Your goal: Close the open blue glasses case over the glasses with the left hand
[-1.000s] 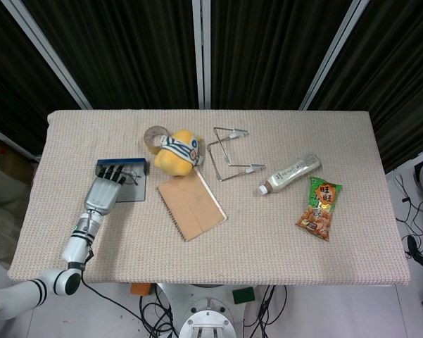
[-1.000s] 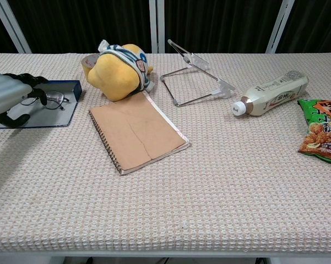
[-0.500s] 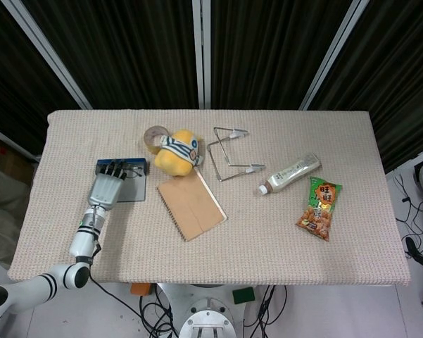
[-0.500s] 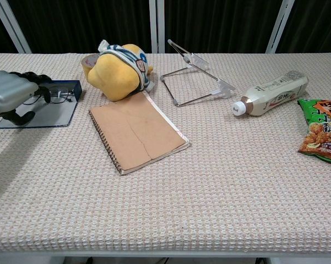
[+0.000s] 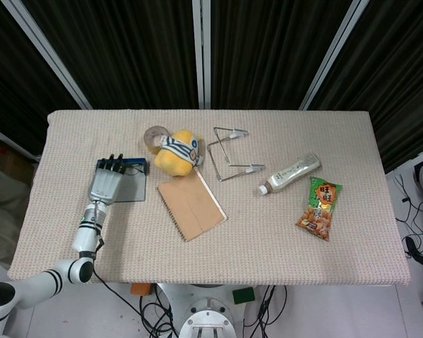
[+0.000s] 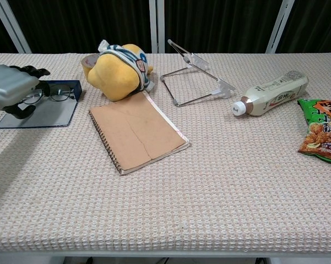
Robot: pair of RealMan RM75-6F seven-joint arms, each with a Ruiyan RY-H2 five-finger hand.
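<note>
1. The left hand (image 5: 106, 186) is over the left part of the blue glasses case (image 6: 49, 111), near the left edge of the table (image 5: 281, 239). Its fingers (image 6: 34, 71) are spread and a little curved, and they hold nothing. In the chest view the thumb points down toward the flat panel of the case; it is not clear if it touches it.

2. The right hand does not show in either view.

3. The case lies open on the table, just left of the notebook (image 5: 191, 207). It seems to be a flat panel toward the robot and a low blue tray with short walls at the far side.

4. The glasses (image 6: 55, 96) lie in this far part, with thin dark wire frames, partly hidden behind the fingers.

5. The case looks light and stiff, so it probably slides on the woven cloth if it is pushed from one side only. The glasses look fragile, and a finger pressing on them could bend the frame.

6. A good place to take hold is probably the free edge of the flat panel, lifting it and folding it over the tray.

7. To the right of the case stand a yellow plush toy (image 5: 175, 152), a roll of tape (image 5: 155, 134), a wire stand (image 5: 230, 153), a bottle (image 5: 290, 173) and a snack bag (image 5: 319, 208), all apart from the case.
</note>
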